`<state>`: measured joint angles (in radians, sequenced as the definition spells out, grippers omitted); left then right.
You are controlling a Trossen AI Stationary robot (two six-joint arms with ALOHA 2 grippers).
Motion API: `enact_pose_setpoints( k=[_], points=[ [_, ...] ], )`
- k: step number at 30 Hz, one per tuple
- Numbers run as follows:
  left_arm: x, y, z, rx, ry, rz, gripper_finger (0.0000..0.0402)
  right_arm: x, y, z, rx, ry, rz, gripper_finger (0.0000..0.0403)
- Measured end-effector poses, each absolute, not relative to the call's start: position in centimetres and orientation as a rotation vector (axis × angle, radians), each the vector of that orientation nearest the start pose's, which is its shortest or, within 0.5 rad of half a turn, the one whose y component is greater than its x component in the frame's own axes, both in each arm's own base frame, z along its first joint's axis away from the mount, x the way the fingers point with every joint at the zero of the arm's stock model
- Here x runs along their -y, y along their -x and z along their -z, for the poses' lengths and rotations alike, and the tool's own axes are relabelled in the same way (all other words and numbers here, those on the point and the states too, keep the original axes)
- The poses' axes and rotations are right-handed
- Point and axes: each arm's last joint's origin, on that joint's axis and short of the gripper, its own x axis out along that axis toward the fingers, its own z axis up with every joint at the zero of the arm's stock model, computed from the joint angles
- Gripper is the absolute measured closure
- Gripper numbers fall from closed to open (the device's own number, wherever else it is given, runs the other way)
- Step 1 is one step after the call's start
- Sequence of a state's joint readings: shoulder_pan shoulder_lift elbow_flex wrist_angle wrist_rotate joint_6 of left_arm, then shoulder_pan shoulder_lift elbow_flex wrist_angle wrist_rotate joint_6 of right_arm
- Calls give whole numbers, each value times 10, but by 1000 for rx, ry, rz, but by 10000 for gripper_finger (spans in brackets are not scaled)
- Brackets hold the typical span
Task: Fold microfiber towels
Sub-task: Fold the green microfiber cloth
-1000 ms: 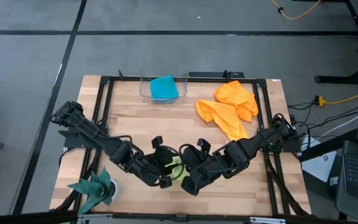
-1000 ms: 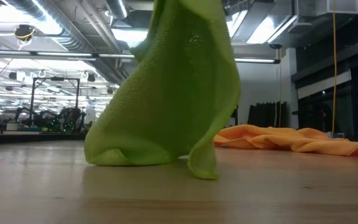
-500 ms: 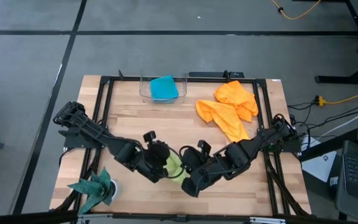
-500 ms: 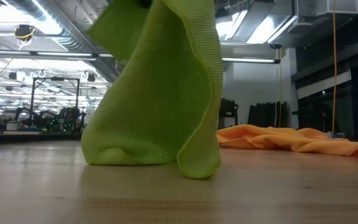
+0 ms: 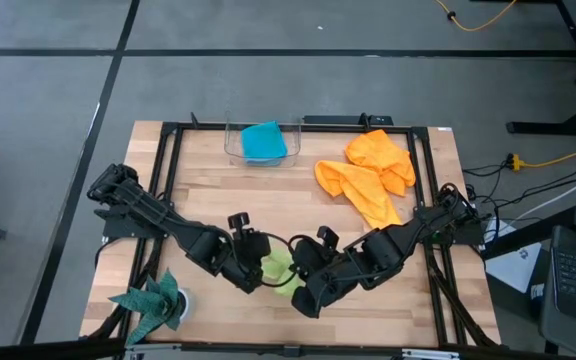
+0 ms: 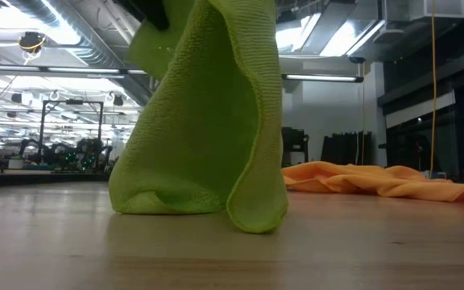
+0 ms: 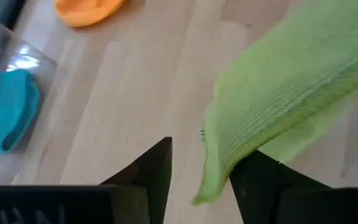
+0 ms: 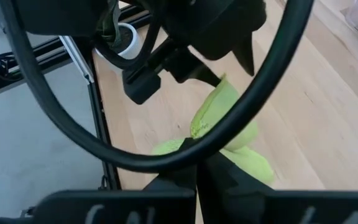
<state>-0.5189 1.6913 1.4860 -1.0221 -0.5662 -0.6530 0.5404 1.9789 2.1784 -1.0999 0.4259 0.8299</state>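
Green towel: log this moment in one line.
green towel lifted, bottom on table | right hand shut on it | left hand open at edge

bright turquoise cloth, clear bin

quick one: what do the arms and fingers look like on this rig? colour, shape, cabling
Both arms, left arm and right arm, are matte black, chunky jointed links. The left gripper has flat, dark, wedge-shaped fingers. The right gripper has the same dark fingers. A thick black cable loops across the right wrist view. Markings at the finger bases are only partly readable.

Robotics lab: exposed ceiling ducts.
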Motion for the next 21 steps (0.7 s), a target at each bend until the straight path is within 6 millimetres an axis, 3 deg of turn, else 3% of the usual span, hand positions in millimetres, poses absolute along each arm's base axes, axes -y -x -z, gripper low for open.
enact_pose_setpoints(
  k=[9,21],
  points=[
    [154,-299,-285,-1026,-80,-275,257,-202,-359,-380,-770,-368,221,402],
    [158,-307,-270,-1069,-92,-275,257,-202,-359,-380,-772,-365,219,402]
  ],
)
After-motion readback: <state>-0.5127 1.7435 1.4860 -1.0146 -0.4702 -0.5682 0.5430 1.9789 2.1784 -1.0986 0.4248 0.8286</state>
